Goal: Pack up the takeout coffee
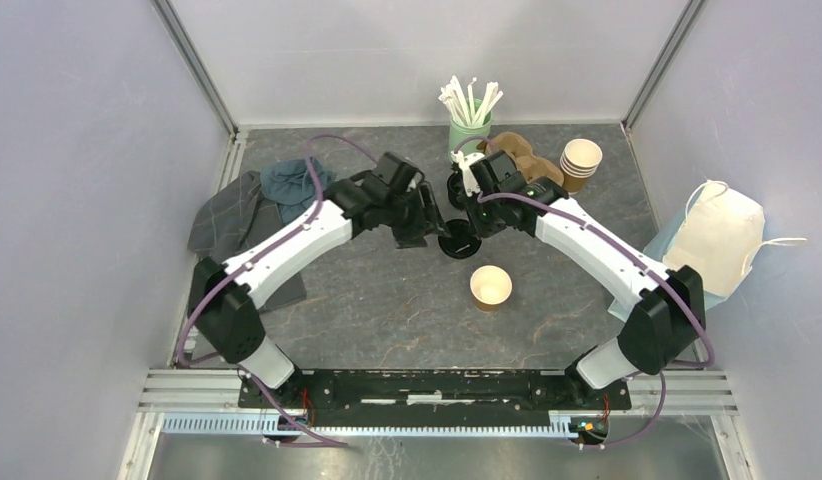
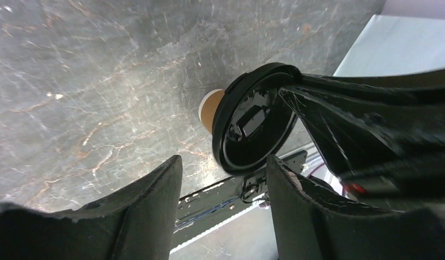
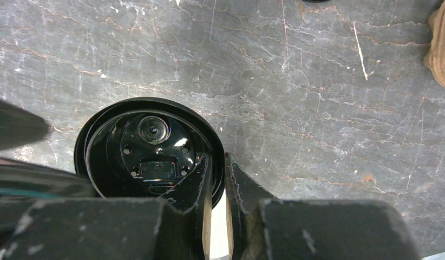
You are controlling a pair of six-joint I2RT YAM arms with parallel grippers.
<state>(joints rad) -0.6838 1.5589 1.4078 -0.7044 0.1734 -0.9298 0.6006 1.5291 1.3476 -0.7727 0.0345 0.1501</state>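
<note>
Mid bench (image 1: 387, 300), the hands meet tip to tip, angled down, lidless brown cup (image 1: 490, 287) upright just nearer; left hand (image 1: 419, 225) apart and empty, right hand (image 3: 215, 162) clamped on rim of black lid (image 3: 150, 146) between them.

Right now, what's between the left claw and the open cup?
The black lid, pinched at its rim by the right claw. In the left wrist view it hangs just beyond the open left claw and partly hides the cup.
</note>
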